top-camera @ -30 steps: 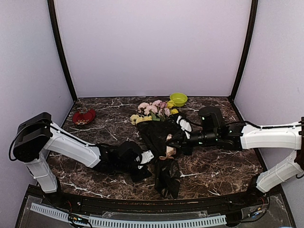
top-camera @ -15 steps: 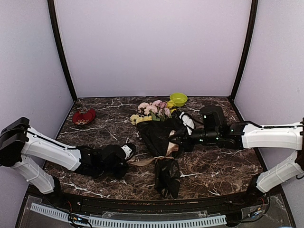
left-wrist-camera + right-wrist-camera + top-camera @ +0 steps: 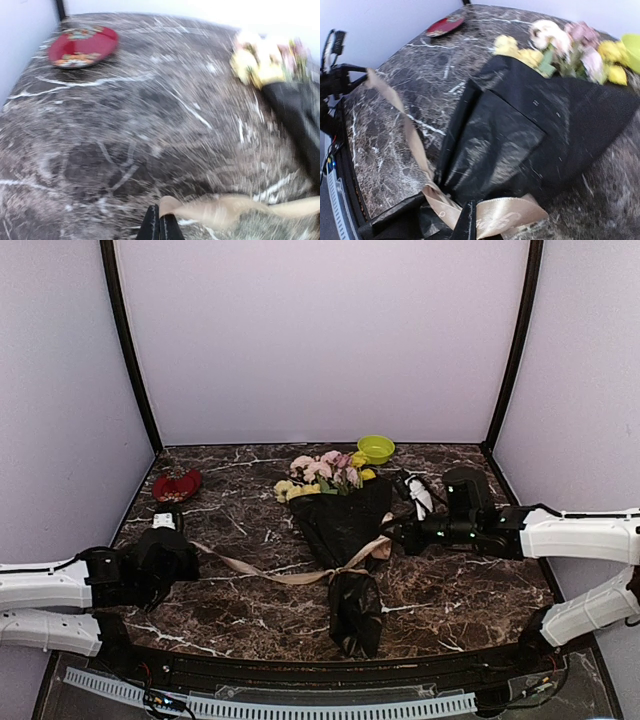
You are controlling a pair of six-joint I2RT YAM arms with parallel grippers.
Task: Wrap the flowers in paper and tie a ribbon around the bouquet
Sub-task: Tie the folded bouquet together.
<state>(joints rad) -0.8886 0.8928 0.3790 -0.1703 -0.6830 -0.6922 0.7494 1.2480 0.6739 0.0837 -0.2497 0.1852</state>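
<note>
Now cinch the ribbon [image 3: 250, 571].
Left fingers [image 3: 151, 227], right fingers [image 3: 467, 222] clamped tight on its ends: pull evenly toward 9 and 3 o'clock.

Overhead rear view of whole table [image 3: 470, 590], two low close wrist views, sharing the bouquet [image 3: 340, 525]

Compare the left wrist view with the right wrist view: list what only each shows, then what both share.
Left wrist only: the left fingers close up, shut on the ribbon's free end. Right wrist only: the green bowl, the ribbon looped round the black paper's narrowed part, and the right fingers shut on the ribbon there. Both: the red plate, the flowers, the black paper, the ribbon and the marbled table.
</note>
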